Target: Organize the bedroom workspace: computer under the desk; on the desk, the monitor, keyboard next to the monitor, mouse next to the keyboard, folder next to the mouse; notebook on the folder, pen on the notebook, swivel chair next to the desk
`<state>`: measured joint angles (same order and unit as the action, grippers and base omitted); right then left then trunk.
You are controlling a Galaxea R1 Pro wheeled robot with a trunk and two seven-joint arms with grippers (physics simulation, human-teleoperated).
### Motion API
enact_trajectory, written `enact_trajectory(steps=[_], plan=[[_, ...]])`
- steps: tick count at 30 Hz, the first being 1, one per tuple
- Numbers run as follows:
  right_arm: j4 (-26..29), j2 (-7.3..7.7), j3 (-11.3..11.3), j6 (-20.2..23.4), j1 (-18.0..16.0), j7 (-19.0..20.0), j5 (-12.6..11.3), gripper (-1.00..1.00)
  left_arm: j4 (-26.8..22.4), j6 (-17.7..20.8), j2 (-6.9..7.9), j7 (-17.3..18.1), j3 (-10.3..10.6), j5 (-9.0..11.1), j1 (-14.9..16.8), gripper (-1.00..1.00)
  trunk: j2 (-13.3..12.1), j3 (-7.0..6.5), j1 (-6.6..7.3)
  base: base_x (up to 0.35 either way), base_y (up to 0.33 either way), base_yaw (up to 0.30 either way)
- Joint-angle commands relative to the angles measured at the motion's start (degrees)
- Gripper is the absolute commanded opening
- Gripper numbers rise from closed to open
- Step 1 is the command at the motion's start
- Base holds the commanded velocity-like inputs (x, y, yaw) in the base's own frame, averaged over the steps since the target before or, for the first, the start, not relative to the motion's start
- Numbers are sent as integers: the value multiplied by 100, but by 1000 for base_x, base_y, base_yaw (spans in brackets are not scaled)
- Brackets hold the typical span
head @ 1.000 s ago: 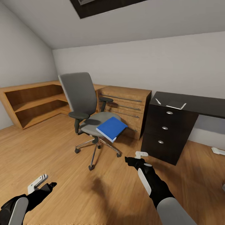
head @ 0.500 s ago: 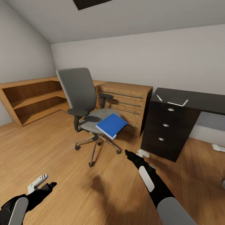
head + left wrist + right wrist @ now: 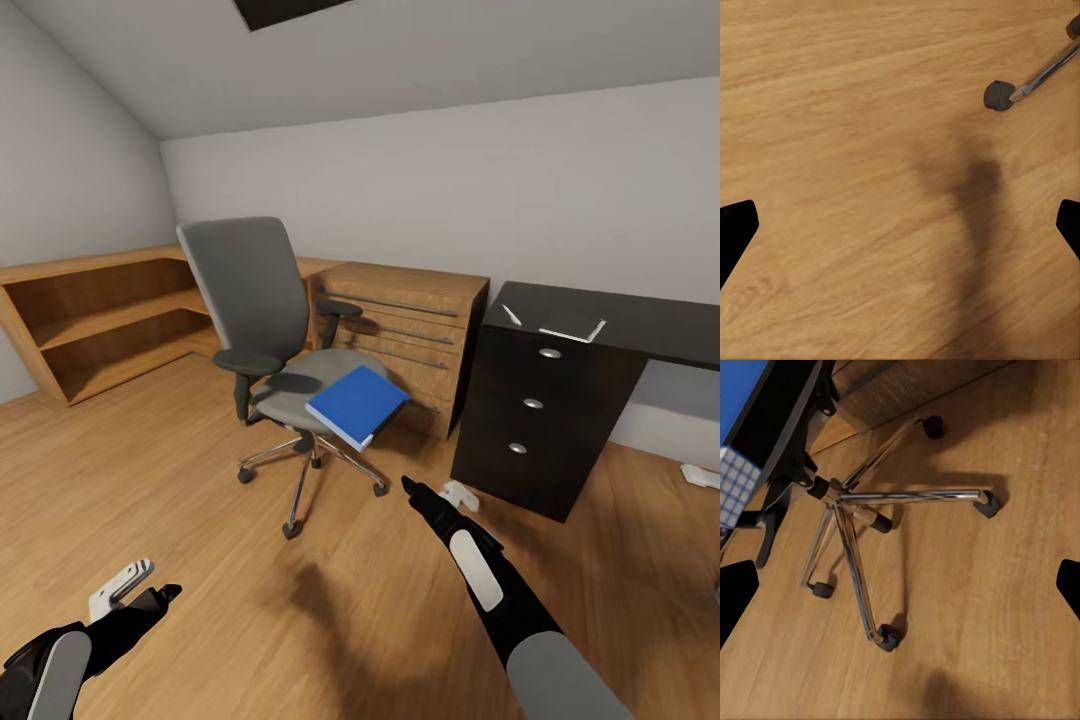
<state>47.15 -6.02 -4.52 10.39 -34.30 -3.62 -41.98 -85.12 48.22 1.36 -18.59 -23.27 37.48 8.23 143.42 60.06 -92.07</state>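
Swivel chair (image 3: 275,345): it stands on the wood floor (image 3: 180,470) in the middle of the bedroom, in front of a light wooden dresser (image 3: 405,330) and left of the desk (image 3: 600,325) — well apart from the desk.
Folder (image 3: 357,403): blue, it lies on the chair seat and its front corner hangs over the seat edge.
Notebook (image 3: 572,327): it lies on the black desk top, above the drawer unit (image 3: 535,420).
Pen (image 3: 511,315): a thin light stick on the desk top, just beside the notebook.
Shelf (image 3: 95,325): a low open wooden shelf stands along the left wall.
Left end effector (image 3: 125,587): it is low over the floor at the left, and its fingers are spread; the left wrist view shows bare floor and one castor (image 3: 999,95) of the chair.
Right end effector (image 3: 455,493): it reaches forward over the floor between the chair and the drawer unit, with fingers spread and nothing between them; the right wrist view looks down on the chrome chair base (image 3: 859,521).
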Motion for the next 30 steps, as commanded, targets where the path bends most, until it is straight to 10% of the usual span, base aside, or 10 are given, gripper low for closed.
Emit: enact_trajectory(steps=[1,10,21,30], plan=[[8,1,-12,9,-1,-32,-53,100,-6,20,1,-49,-2,60,3,100,2,5,1,44,0,0],[-134,12,3,-448,2,-8,-118,100,-5,13,13,-54,-8,57,3,100,2,5,1,162,0,0],[-678,24,52,-462,2,992,-954,100,20,17,16,-50,-10,81,3,100,2,5,1,131,0,0],[-737,36,67,-459,2,1077,-1153,100,21,21,19,-49,-11,78,3,100,2,5,1,54,0,0]])
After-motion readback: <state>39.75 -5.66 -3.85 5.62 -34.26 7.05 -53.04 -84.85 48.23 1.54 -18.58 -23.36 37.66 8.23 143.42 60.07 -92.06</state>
